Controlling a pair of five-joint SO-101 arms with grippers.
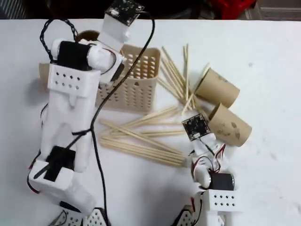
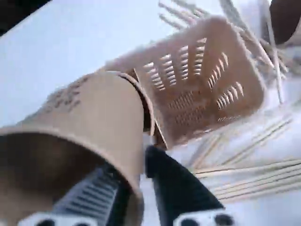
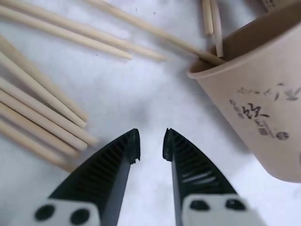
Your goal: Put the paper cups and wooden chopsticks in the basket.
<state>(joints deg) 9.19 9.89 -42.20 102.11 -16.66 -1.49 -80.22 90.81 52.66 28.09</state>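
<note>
Paper cup (image 2: 89,117) clamped at rim by left gripper (image 2: 134,165), beside basket (image 2: 202,84). Two cups (image 1: 217,87), chopsticks (image 1: 141,146) left lying on table (image 1: 263,47). Right gripper (image 3: 151,143) narrowly parted, empty.

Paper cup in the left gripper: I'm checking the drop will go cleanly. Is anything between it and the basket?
Nothing visible does. The paper cup, pinched at its rim by the left gripper, has its base right beside the basket. The loose chopsticks lie on the table beyond it.
</note>
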